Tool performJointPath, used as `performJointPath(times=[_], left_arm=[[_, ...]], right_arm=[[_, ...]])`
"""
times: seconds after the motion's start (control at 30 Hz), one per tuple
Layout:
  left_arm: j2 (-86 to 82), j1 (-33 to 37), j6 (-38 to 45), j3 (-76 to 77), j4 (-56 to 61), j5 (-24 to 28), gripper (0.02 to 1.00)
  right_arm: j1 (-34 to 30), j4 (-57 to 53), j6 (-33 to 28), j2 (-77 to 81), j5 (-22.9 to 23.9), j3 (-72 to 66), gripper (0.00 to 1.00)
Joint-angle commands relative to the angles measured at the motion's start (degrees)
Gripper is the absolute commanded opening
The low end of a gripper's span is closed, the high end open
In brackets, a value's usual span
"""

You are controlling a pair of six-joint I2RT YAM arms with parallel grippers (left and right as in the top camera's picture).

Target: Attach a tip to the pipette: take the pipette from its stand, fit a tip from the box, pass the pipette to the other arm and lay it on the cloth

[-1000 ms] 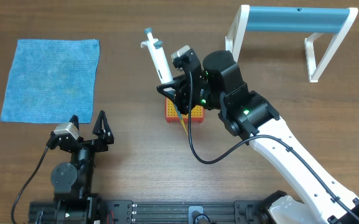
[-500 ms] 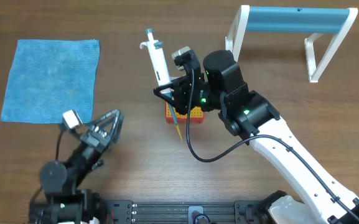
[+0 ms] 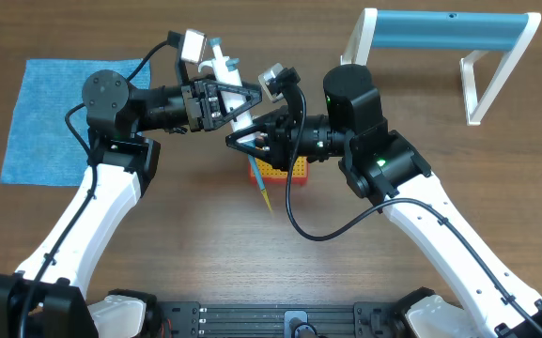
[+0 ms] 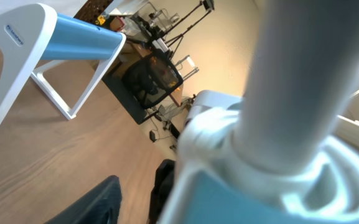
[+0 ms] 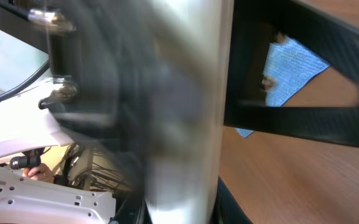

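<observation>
The white pipette [image 3: 222, 64] with a blue top is held up over the red and yellow tip box [image 3: 285, 171], and a yellow tip [image 3: 264, 194] shows at its lower end. My right gripper [image 3: 243, 133] is shut on the pipette's body [image 5: 185, 112]. From the left, my left gripper [image 3: 240, 99] has its fingers spread around the pipette's upper part [image 4: 303, 93], just above the right gripper. The blue cloth [image 3: 75, 120] lies flat at the far left and also shows in the right wrist view [image 5: 291, 68].
The white and blue pipette stand [image 3: 449, 36] is at the back right, with nothing on it, and shows again in the left wrist view [image 4: 73, 40]. Bare wooden table lies in front of the tip box and between the two arms.
The left arm rose from its low rest near the front edge and swung up to the pipette. The right arm tilted the pipette slightly leftward toward it.
</observation>
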Motion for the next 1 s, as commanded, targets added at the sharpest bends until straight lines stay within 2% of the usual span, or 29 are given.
performJointPath(times=[0.03,0.07,0.1,0.13,0.17,0.2,0.23,0.27,0.3,0.37,0.43,0.5,0.53,0.57,0.63,0.67,0.73,0.83,0.93,0.97,1.0], left_arm=[[0.04,0.48,0.66,1.46,-0.35,-0.44,0.027],[0.04,0.55,0.66,1.46,-1.36,-1.81,0.027],[0.04,1.66,0.70,1.46,-3.82,-3.80,0.029],[0.04,3.10,1.44,1.46,-7.93,-5.64,0.027],[0.04,4.94,5.75,1.46,-13.77,-7.04,0.027],[0.04,8.17,14.32,1.46,-27.10,-9.25,0.027],[0.04,11.74,25.77,1.46,-44.54,-15.91,0.025],[0.04,15.61,32.74,1.46,-62.62,-30.75,0.027],[0.04,19.52,34.77,1.46,-75.63,-42.32,0.025],[0.04,28.57,44.02,4.22,-89.94,-44.59,0.025],[2.12,34.77,49.37,16.00,-103.23,-53.24,0.025],[14.71,38.05,55.54,42.56,-123.71,-65.53,0.025],[20.90,38.29,58.31,52.70,-130.97,-69.07,0.027],[32.85,38.16,60.08,70.38,-140.50,-76.89,0.025],[41.18,37.33,60.13,80.08,-138.68,-78.18,0.025],[45.92,36.30,63.21,83.19,-135.23,-78.95,0.025],[54.34,32.74,72.19,83.65,-127.49,-87.47,0.027],[62.36,28.33,82.31,83.65,-118.97,-86.84,0.025],[66.42,26.93,84.98,83.65,-114.09,-85.77,0.025],[67.45,27.15,85.02,83.65,-113.77,-82.99,0.025],[68.32,27.39,84.98,83.65,-113.85,-82.42,0.025]], right_arm=[[-0.13,0.50,0.44,-0.50,-1.11,0.66,0.075],[-0.13,0.48,0.42,-0.50,-0.92,0.66,0.570],[-0.33,0.31,0.15,-0.50,-0.66,0.66,0.993],[-1.31,-1.77,-1.42,-0.50,-0.48,0.66,0.993],[-3.32,-7.04,-5.22,-0.50,1.25,0.66,0.993],[-7.30,-20.35,-8.87,-0.50,12.94,0.66,0.993],[-10.16,-29.00,-10.67,-0.50,22.95,0.66,0.993],[-13.68,-36.74,-12.81,-0.50,32.26,0.66,0.993],[-17.33,-41.40,-13.40,-0.55,35.34,0.66,0.993],[-20.96,-42.16,-13.40,-0.55,35.32,0.66,0.993],[-21.97,-38.45,-13.40,-0.55,35.34,0.66,0.993],[-21.97,-33.14,-12.63,-0.55,35.32,0.66,0.993],[-21.97,-32.24,-11.47,-0.55,35.32,0.66,0.993],[-21.97,-32.74,-9.79,-0.52,35.30,0.66,0.993],[-21.90,-33.99,-6.36,-0.52,35.06,0.66,0.993],[-21.70,-34.60,-4.74,-0.52,34.88,0.66,0.993],[-21.70,-35.36,-3.10,-0.50,34.91,0.66,0.993],[-21.59,-36.59,1.01,-0.50,34.84,0.66,0.993],[-19.63,-36.83,2.54,-0.50,34.88,0.66,0.991],[-19.12,-36.83,2.86,-0.50,34.88,0.66,0.993],[-18.51,-36.83,2.91,-0.50,34.88,0.66,0.993]])
